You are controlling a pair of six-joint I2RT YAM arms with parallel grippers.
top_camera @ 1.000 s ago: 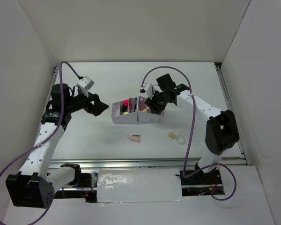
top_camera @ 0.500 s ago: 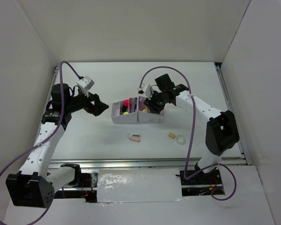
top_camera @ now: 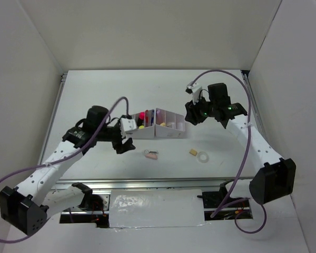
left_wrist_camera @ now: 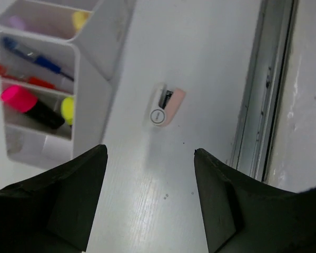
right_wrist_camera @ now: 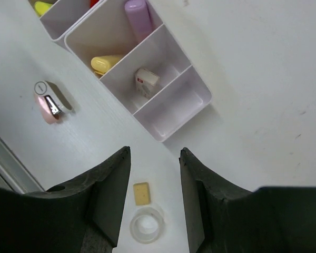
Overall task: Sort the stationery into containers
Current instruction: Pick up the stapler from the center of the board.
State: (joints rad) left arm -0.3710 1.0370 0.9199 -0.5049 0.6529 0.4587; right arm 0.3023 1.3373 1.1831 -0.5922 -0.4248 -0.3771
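The white organiser (top_camera: 142, 133) stands mid-table with several slots filled. The left gripper (left_wrist_camera: 150, 153), fingers spread and empty, hovers at the near left corner of it. The right gripper (right_wrist_camera: 154, 153), likewise spread and empty, hangs just off its right end. The pink and white mini stapler lies on the table just right of the left gripper, its long axis roughly left to right, so the left arm is nearer. The tape ring (right_wrist_camera: 146, 225) and tan eraser (right_wrist_camera: 141, 193) lie farther right.

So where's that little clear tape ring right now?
In the overhead view the tape ring lies right of centre, just right of the tan eraser, on the near side of the white organiser.
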